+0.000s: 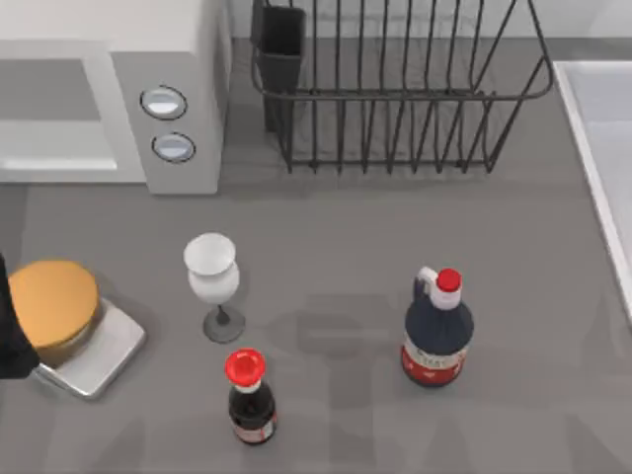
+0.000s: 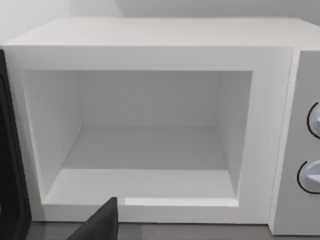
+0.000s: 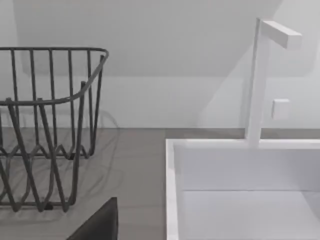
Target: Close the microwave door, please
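The microwave [image 1: 168, 59] stands at the table's back left, white with a grey panel carrying two round knobs [image 1: 164, 102]. Its cavity [image 2: 145, 150] is open and bare inside. The microwave door [image 2: 11, 160] stands swung out at the cavity's hinge side, showing as a dark slab at the edge of the left wrist view. My left arm [image 1: 10, 341] is at the table's left edge, in front of the microwave, and a dark part of my left gripper [image 2: 100, 226] faces the cavity's lower lip. A dark part of my right gripper [image 3: 97, 226] shows near the sink.
A black wire rack [image 1: 395, 99] stands behind centre. A silver tray with an orange disc [image 1: 54, 306] lies by my left arm. A wine glass [image 1: 211, 281], a small red-capped bottle [image 1: 249, 400] and a larger dark bottle [image 1: 437, 336] stand in front. A white sink [image 1: 602, 148] is at right.
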`<move>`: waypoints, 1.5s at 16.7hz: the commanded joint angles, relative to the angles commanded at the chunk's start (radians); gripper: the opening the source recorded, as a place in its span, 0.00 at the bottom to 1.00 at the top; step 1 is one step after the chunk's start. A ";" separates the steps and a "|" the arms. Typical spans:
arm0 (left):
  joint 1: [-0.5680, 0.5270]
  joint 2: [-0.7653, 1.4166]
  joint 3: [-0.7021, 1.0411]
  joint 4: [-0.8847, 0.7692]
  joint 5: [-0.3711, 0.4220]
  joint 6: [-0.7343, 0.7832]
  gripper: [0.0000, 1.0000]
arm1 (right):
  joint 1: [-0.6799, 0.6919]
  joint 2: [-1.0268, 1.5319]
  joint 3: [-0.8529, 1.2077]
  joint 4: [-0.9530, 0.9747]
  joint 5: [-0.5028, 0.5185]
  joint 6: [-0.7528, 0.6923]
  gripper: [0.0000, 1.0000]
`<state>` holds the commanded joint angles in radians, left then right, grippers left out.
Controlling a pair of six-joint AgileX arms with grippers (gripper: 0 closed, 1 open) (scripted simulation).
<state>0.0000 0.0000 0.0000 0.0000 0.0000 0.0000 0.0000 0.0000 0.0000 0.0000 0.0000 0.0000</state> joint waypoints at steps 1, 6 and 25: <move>0.000 0.000 0.000 0.000 0.000 0.000 1.00 | 0.000 0.000 0.000 0.000 0.000 0.000 1.00; 0.000 0.000 0.000 0.000 0.000 0.000 0.62 | 0.000 0.000 0.000 0.000 0.000 0.000 1.00; 0.018 -0.002 0.006 -0.007 0.018 0.000 0.00 | 0.000 0.000 0.000 0.000 0.000 0.000 1.00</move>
<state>0.0176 -0.0019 0.0055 -0.0074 0.0176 0.0000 0.0000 0.0000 0.0000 0.0000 0.0000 0.0000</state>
